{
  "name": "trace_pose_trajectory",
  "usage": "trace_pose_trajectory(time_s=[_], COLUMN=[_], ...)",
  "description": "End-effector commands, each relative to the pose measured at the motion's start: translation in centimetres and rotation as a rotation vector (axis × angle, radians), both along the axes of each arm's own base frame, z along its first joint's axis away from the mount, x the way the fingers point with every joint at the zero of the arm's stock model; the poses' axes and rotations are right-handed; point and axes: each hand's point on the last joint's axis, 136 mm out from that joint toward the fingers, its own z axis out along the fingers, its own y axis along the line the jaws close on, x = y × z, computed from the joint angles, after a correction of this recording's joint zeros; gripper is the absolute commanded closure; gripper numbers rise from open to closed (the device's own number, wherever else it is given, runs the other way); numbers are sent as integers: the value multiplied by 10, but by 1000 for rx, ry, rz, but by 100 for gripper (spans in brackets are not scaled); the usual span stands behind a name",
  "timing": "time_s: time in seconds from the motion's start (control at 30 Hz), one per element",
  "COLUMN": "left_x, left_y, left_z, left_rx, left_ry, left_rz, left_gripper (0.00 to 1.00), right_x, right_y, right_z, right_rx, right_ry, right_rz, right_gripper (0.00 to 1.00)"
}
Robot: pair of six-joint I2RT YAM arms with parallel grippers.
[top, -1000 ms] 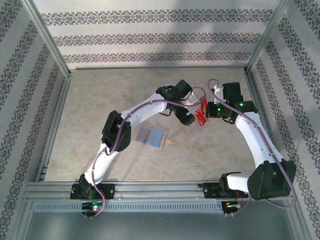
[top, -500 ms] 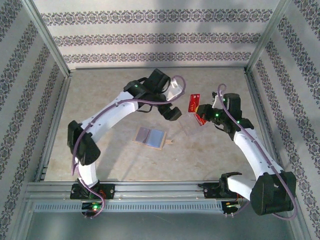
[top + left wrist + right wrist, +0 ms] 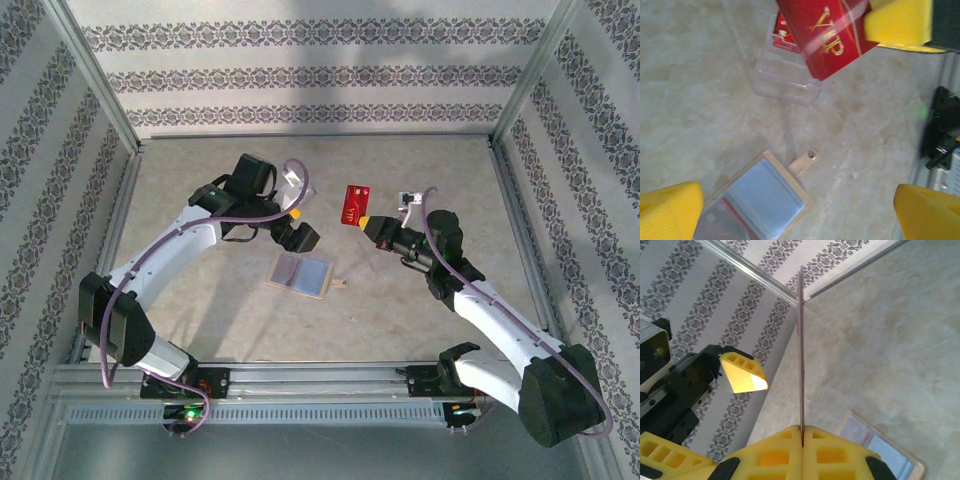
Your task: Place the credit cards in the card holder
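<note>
Pinching a red VIP credit card (image 3: 355, 204) by one edge, right gripper (image 3: 372, 224) clamped on it. Card holder (image 3: 301, 275) lies open at its 8 o'clock, long axis 9-to-3, tab toward 3. Left gripper (image 3: 298, 228) wide, empty, nearer, at holder's 12. Since a second ago: left arm drew back toward 9, card carried the same way

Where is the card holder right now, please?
In the top view the card holder lies open near the middle of the table, just on the near side of the left hand.
</note>
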Motion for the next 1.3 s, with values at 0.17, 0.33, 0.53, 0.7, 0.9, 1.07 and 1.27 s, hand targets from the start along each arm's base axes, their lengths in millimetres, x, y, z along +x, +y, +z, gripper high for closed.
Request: trace_pose_trajectory(time_s=[0.17, 0.33, 0.53, 0.7, 0.9, 1.07, 1.27], left_x=[-6, -3, -5, 4, 5, 8, 10], left_y=[-13, -14, -19, -20, -23, -21, -20], left_z=[38, 50, 55, 47, 52, 51, 46], left_rx=[-249, -419, -536, -567, -594, -596, -594], left_ry=[61, 175, 242, 267, 276, 276, 282], left_rz=[-60, -55, -87, -48, -69, -58, -47], left_gripper=[4, 9, 23, 36, 52, 66, 100], right_x=[-12, -17, -23, -27, -30, -31, -33], right_y=[22, 34, 49, 51, 59, 62, 62], right_z=[30, 30, 34, 41, 35, 33, 34], right_rx=[150, 206, 214, 223, 221, 224, 217], right_ry=[-125, -125, -137, -161, -147, -140, -146], right_rz=[36, 73, 124, 134, 150, 163, 169], right_gripper=[100, 100, 100, 100, 100, 100, 100])
